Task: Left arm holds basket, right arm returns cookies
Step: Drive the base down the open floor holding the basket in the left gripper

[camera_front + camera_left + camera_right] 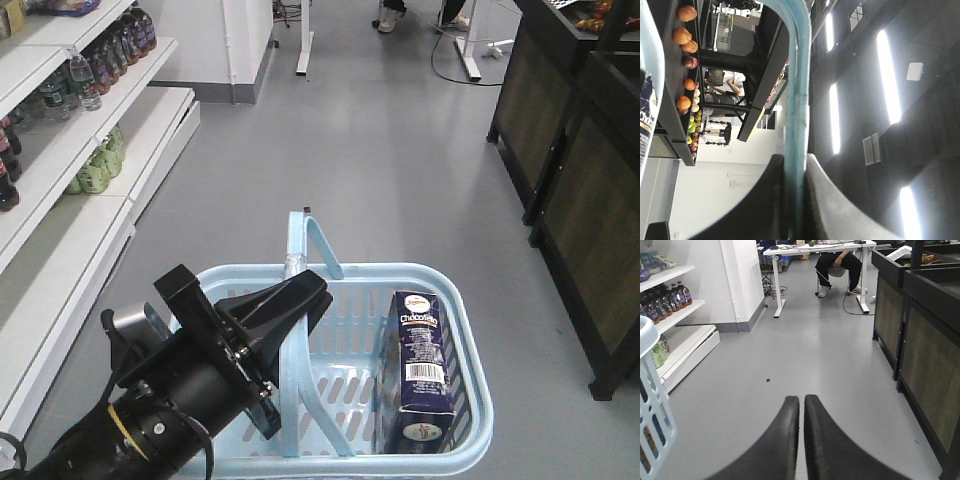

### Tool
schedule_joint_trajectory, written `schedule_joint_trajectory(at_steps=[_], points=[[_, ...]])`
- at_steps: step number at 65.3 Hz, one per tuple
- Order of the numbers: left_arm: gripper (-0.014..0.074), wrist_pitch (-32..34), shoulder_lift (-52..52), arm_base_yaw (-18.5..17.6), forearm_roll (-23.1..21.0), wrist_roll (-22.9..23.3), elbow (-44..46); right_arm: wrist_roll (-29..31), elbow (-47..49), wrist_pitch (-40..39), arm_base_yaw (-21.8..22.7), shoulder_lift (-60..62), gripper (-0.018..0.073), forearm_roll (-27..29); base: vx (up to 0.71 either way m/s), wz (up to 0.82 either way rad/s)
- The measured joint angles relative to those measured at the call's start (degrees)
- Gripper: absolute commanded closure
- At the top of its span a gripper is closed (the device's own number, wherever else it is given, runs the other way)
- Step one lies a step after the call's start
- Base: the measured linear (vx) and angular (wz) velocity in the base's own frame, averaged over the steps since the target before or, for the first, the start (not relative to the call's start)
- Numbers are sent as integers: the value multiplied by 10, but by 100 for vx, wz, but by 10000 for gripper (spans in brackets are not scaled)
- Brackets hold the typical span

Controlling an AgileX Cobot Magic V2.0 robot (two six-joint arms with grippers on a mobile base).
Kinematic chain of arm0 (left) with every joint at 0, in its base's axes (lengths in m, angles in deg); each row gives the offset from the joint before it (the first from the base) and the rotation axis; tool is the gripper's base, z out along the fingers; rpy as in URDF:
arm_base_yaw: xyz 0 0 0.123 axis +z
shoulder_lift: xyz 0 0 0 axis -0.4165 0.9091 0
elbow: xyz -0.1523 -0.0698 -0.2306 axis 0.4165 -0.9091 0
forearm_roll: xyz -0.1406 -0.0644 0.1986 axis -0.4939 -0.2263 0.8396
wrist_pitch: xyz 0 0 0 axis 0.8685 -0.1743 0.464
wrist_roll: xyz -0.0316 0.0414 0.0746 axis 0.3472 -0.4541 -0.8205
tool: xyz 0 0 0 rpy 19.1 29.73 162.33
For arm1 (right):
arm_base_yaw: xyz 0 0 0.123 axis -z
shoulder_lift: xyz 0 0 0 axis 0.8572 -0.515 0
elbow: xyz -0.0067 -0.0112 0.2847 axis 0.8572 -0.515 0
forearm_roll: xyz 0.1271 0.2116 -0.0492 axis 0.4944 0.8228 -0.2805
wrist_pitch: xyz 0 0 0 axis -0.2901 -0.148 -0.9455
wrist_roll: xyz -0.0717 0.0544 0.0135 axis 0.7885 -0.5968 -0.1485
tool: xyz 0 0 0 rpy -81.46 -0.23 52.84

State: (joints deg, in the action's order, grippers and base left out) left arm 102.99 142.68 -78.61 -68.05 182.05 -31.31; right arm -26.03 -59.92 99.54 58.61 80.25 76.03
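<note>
Basket (345, 270) is the biggest thing I have to manage. It is light blue with slotted sides, and it hangs directly under the left claw (305, 300). I judge it is carried that way to keep its mouth open and level for the other arm. The left arm (170, 400) reaches in from the near side and the left. Its claw is closed narrow on one hoop handle (797, 100). The left wrist view shows the blue bar running straight up between the two black fingers, so the grip looks centred.

The cookies (420, 370) are the only thing I can see in the basket. The dark navy carton stands on end, below and to the right of the left claw, by the right-hand wall. Its barcode panel faces up towards the front camera. Upright like that, its top should be easy to pinch.

The right claw (801, 401) is pressed fully together and holds nothing. It points down the open aisle floor, with the basket's corner (652, 410) low to its left. By my reckoning the pick has not begun, and that claw must open and swing left over the rim first.
</note>
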Motion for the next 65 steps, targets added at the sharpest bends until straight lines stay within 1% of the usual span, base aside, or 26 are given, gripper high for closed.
schedule_joint_trajectory(at_steps=[33, 65], points=[[599, 0, 0, 0, 1, 0, 0, 0, 0, 0, 0, 0, 565, 0, 12, -9], [599, 0, 0, 0, 1, 0, 0, 0, 0, 0, 0, 0, 565, 0, 27, -1]])
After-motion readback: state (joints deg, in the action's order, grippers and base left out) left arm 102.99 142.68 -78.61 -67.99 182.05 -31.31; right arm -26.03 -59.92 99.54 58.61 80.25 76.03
